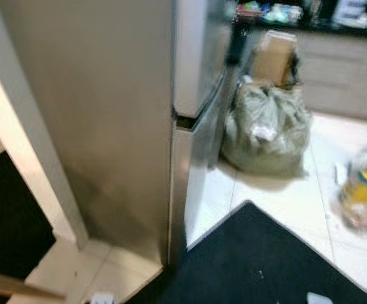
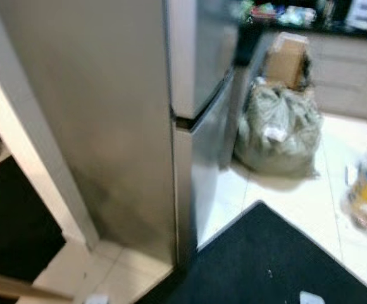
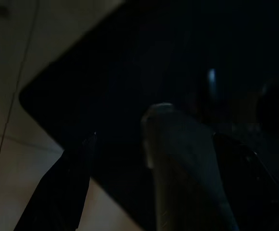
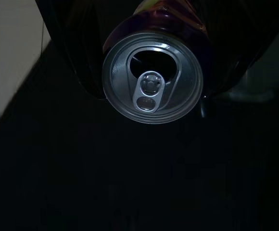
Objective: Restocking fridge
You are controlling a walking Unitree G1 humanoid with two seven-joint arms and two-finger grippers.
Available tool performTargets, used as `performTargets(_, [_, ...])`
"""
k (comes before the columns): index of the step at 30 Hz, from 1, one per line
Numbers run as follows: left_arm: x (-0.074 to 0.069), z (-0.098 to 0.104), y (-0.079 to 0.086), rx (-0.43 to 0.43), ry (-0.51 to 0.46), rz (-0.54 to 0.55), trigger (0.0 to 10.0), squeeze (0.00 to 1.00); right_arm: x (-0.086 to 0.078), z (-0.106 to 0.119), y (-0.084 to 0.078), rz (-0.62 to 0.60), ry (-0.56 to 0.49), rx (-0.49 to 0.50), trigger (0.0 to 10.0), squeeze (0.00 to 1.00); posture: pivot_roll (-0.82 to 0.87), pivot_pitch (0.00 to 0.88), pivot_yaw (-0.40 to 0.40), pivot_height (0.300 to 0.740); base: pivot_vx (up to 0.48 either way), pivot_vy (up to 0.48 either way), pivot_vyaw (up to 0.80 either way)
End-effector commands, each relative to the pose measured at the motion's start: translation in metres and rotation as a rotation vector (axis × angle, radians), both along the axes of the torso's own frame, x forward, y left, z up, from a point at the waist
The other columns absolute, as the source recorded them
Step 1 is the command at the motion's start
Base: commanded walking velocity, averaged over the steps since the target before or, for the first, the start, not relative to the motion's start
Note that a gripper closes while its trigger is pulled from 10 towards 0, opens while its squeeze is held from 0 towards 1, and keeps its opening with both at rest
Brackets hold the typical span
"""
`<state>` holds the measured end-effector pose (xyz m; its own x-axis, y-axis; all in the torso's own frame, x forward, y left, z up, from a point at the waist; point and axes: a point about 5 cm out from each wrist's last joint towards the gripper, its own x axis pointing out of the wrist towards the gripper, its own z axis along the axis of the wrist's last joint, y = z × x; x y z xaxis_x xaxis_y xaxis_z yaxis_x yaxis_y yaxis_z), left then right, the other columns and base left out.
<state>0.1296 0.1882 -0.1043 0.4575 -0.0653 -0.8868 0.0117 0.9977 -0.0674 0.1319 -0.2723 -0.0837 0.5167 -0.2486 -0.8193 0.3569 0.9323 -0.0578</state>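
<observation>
Drink can (image 4: 152, 79), silver top with pull tab showing, is pinched between the black fingers (image 4: 77, 57) of the right tool (image 4: 154, 57) above a dark mat (image 1: 266, 259). Left tool (image 3: 154, 159) is seen over the mat's edge, spread or pressed together cannot be told. Closed steel fridge (image 1: 107, 126) is seen ahead, a stuffed bag (image 1: 266, 130) beside it on the tiled floor (image 1: 285, 196).

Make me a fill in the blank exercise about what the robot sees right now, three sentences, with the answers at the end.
1. The right gripper holds a drink ___ with a silver top.
2. Both doors of the steel fridge are ___.
3. The mat lying on the pale tiled floor in front of the fridge is ___ in colour.

Missing words: can; shut; black
</observation>
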Motion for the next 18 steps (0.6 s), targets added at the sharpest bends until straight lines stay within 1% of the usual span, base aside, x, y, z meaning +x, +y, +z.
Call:
performTargets(1, [-0.0093, -0.0033, -0.0004, 0.001, 0.039, 0.003, 10.0, 0.0, -0.0072, -0.004, 0.0045, 0.001, 0.02, 0.014, 10.0, 0.0, -0.08, 0.0, -0.027, 0.74, 0.0, 0.0, 0.0])
performTargets(4, [-0.0098, -0.0035, -0.0007, -0.004, 0.043, -0.002, 10.0, 0.0, -0.0065, -0.0039, 0.0052, 0.006, 0.018, 0.014, 10.0, 0.0, -0.08, 0.0, -0.028, 0.74, 0.0, 0.0, 0.0])
performTargets(7, [-0.0099, -0.0035, -0.0009, -0.008, 0.043, 0.001, 10.0, 0.0, -0.0061, -0.0038, 0.0054, 0.009, 0.017, 0.013, 10.0, 0.0, -0.08, 0.0, -0.028, 0.74, 0.0, -0.281, 0.0])
performTargets(17, [-0.0114, -0.0041, -0.0019, -0.017, 0.048, 0.006, 10.0, 0.0, -0.006, -0.0038, 0.0055, 0.02, 0.018, 0.013, 10.0, 0.0, -0.07, 0.0, -0.03, 0.74, 0.0, -0.359, 0.0])
performTargets(18, [-0.0117, -0.0041, -0.0019, -0.018, 0.048, 0.006, 10.0, 0.0, -0.006, -0.0041, 0.0063, 0.024, 0.02, 0.014, 10.0, 0.0, -0.07, 0.0, -0.03, 0.74, 0.24, -0.356, 0.0])
